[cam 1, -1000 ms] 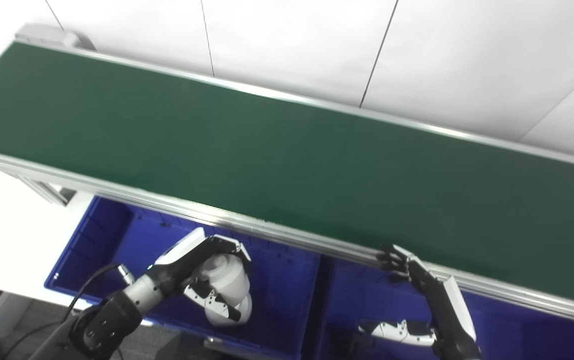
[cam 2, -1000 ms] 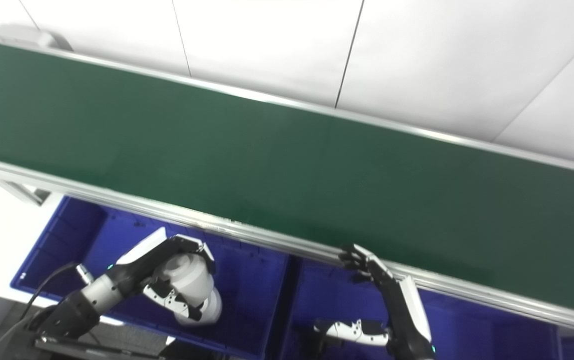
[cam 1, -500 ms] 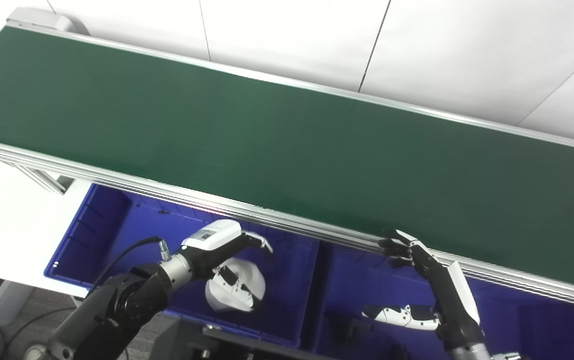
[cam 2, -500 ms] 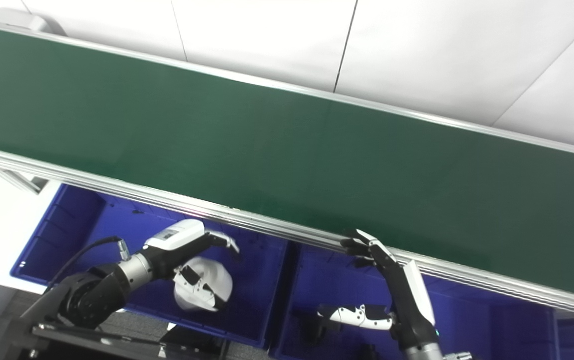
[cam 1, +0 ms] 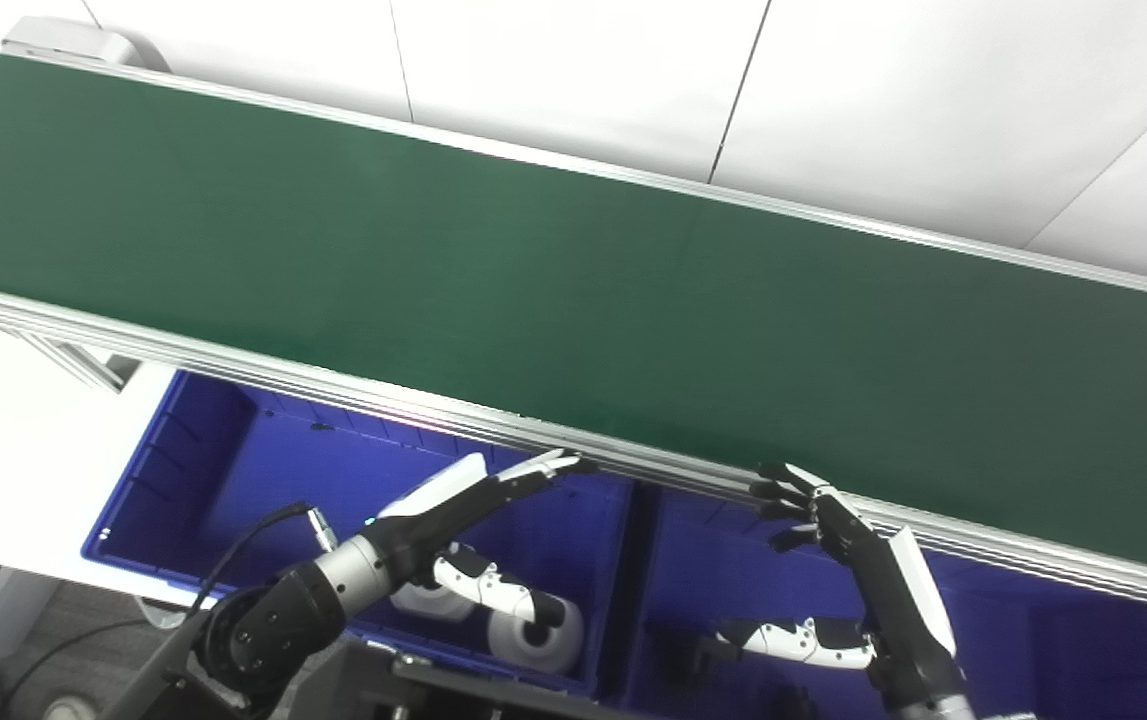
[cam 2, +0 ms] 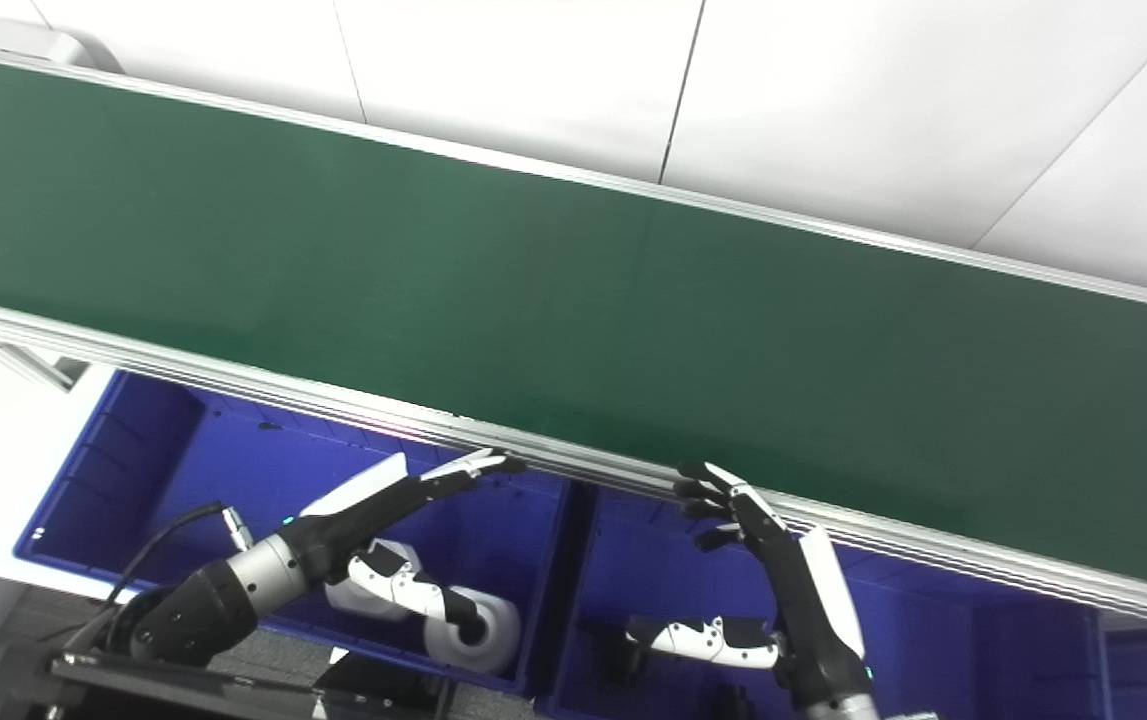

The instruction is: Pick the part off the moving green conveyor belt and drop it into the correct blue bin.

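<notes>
While the left hand [cam 1: 478, 490] is stretched flat with its fingers [cam 1: 553, 465] apart and holding nothing, the white part [cam 1: 533, 635] lies below it on the floor of the left blue bin [cam 1: 183, 470], not touching the hand. This part looks like a smooth plastic spool with round ends, lying on its side; a second white rounded shape [cam 1: 423, 600] sits just beside it, half hidden by the thumb. The fingertips reach close to the ribbed aluminium rail [cam 1: 333, 385] of the green conveyor belt [cam 1: 533, 270], which has a matte, even surface. The right hand [cam 1: 833, 525] is also spread and empty, with its dark fingertips near the same rail, above the right blue bin [cam 1: 1033, 640]. Both bins are glossy plastic with straight walls.
</notes>
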Controlling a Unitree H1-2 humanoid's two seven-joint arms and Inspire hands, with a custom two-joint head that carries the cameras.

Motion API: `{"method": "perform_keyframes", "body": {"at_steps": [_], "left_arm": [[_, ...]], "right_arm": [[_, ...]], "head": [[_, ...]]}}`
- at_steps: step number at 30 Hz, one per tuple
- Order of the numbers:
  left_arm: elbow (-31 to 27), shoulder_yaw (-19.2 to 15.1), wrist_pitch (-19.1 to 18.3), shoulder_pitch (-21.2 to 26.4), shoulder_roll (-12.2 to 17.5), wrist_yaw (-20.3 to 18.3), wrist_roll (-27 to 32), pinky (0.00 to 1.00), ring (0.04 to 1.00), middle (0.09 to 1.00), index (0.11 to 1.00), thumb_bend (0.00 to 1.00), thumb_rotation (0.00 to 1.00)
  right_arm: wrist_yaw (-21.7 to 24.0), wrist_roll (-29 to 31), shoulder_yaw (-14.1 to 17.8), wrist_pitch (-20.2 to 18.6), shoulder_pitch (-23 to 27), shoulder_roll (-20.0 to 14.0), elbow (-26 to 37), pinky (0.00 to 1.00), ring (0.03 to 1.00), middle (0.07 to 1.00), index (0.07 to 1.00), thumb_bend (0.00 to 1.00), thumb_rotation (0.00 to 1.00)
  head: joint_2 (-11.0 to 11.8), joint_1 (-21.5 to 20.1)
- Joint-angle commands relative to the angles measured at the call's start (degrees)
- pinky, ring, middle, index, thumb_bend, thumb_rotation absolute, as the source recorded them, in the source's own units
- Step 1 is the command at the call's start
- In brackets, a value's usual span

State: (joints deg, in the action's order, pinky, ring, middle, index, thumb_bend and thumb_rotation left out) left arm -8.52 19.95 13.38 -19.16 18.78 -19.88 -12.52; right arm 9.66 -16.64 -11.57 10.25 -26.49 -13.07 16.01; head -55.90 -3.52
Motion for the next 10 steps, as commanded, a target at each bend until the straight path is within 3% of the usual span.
{"method": "perform_keyframes", "body": {"at_steps": [1, 2, 3, 5, 10], "left_arm": [[0.4, -0.6, 3.9, 0.8, 0.2, 0.1, 2.8, 0.92, 0.958, 0.974, 0.935, 0.9, 0.45], [0.9, -0.7, 4.6, 1.0, 0.3, 0.1, 3.4, 0.92, 0.951, 0.966, 0.93, 0.9, 0.42], [1.7, -0.8, 5.9, 1.2, 0.4, 0.1, 3.9, 0.92, 0.95, 0.965, 0.929, 0.9, 0.42], [3.2, -1.0, 7.9, 1.8, 0.6, 0.0, 4.6, 0.91, 0.936, 0.951, 0.919, 0.89, 0.38], [6.5, -1.3, 12.2, 3.3, 1.2, -0.3, 5.7, 0.9, 0.924, 0.937, 0.911, 0.9, 0.36]], "right_arm": [[-0.3, -0.3, 0.0, -0.8, -0.4, 0.3, 1.9, 0.59, 0.723, 0.771, 0.82, 0.88, 0.32], [-0.3, -0.4, 0.0, -1.3, -0.6, 0.4, 2.1, 0.58, 0.73, 0.774, 0.82, 0.89, 0.32], [-0.2, -0.6, -0.1, -1.8, -0.7, 0.6, 2.3, 0.58, 0.731, 0.774, 0.82, 0.89, 0.32], [-0.3, -1.6, -0.5, -2.0, -0.9, 0.8, 2.6, 0.57, 0.732, 0.78, 0.824, 0.89, 0.34], [-0.4, -3.1, -1.2, -3.5, -0.9, 1.8, 2.5, 0.65, 0.751, 0.79, 0.834, 0.9, 0.32]], "head": [[0.2, -2.9], [0.2, -2.9], [0.6, -6.0], [1.0, -8.3], [2.0, -14.1]]}}
